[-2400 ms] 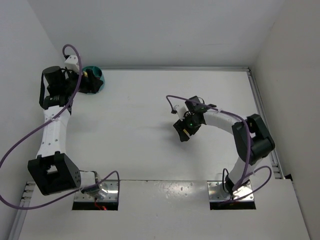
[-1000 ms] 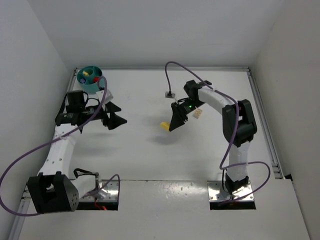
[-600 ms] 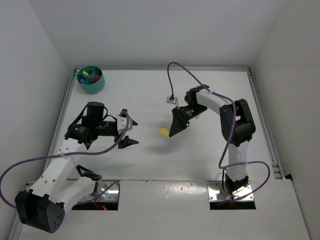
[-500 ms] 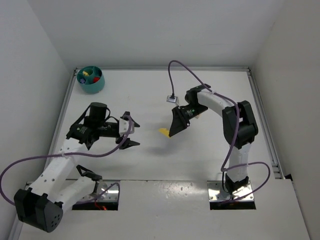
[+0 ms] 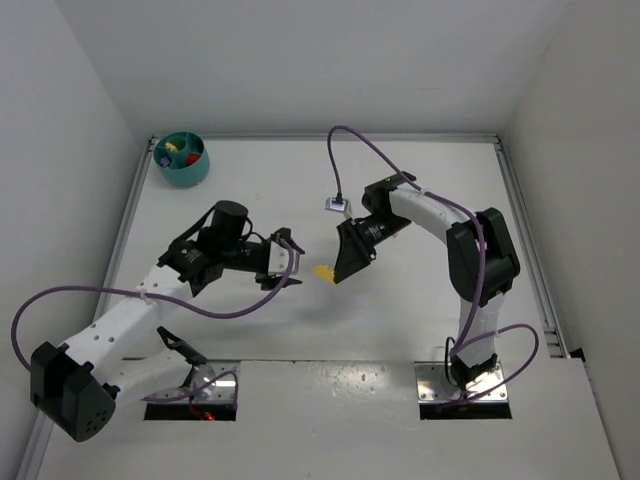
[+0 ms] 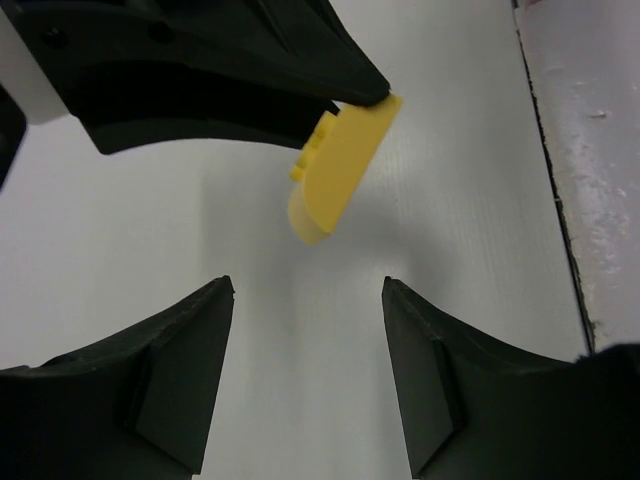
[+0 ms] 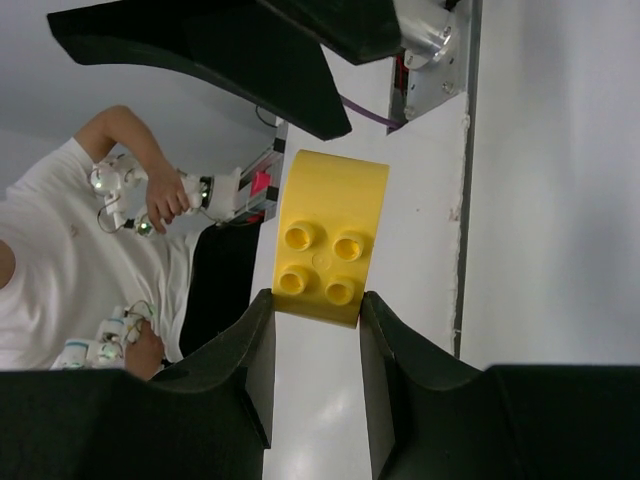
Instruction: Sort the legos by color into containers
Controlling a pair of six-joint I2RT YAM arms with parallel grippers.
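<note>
Fig.: mid-table handover. My left gripper (image 5: 294, 263), jaws spread and empty, has swung from teal bowl (image 5: 190, 176) (far left, partly filled) to face yellow lego (image 5: 323, 271). My right gripper (image 5: 342, 268) pinches it above table centre. Transfer likely next.

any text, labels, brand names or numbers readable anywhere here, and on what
No readable text in any view.
Yellow lego: plain studs, no legible lettering.
Bowl: no markings visible.
Cable plug: too small to tell whether it carries print.
</note>
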